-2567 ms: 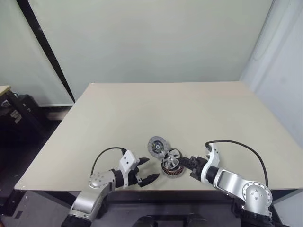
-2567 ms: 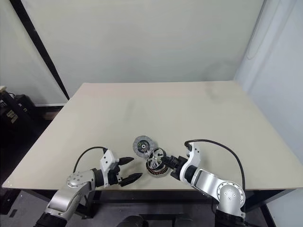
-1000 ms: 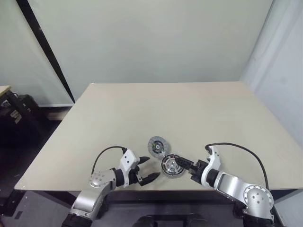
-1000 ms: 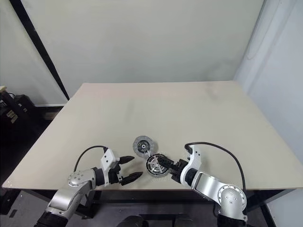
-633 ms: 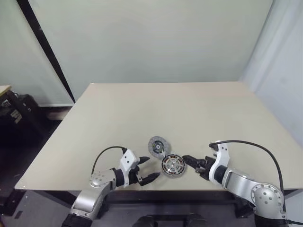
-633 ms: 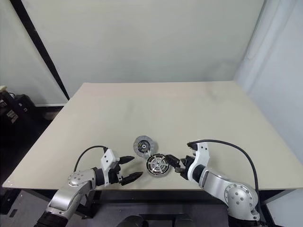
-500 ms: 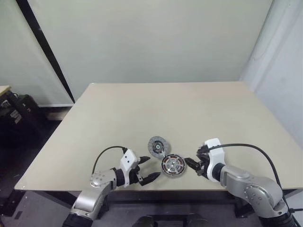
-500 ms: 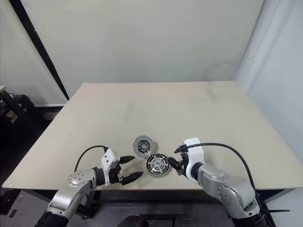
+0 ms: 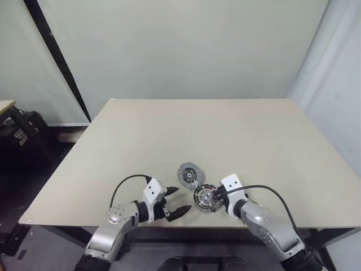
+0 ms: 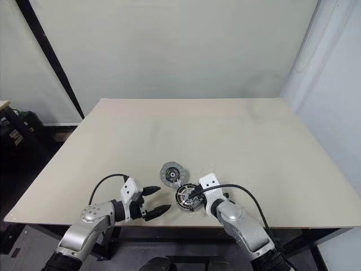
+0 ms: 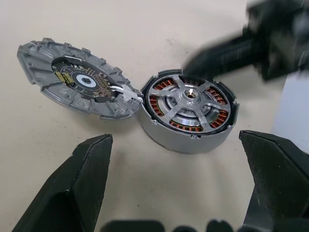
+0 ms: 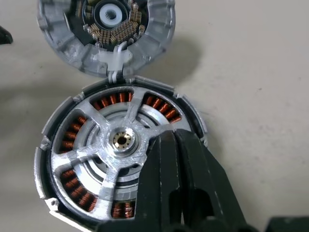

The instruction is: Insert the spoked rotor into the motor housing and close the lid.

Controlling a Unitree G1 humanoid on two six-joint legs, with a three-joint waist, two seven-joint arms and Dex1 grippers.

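While the beige worktop (image 9: 237, 135) carries the parts near its front edge, the motor housing (image 11: 188, 116) sits with the spoked rotor (image 12: 120, 145) seated inside its copper coils. Touching the housing's rim, the lid (image 11: 77, 79) lies open-side up, joined by white wires. With fingers closed, the right end effector (image 12: 175, 137) rests over the rotor; the left end effector (image 9: 176, 202), spread wide, hovers just beside the housing.
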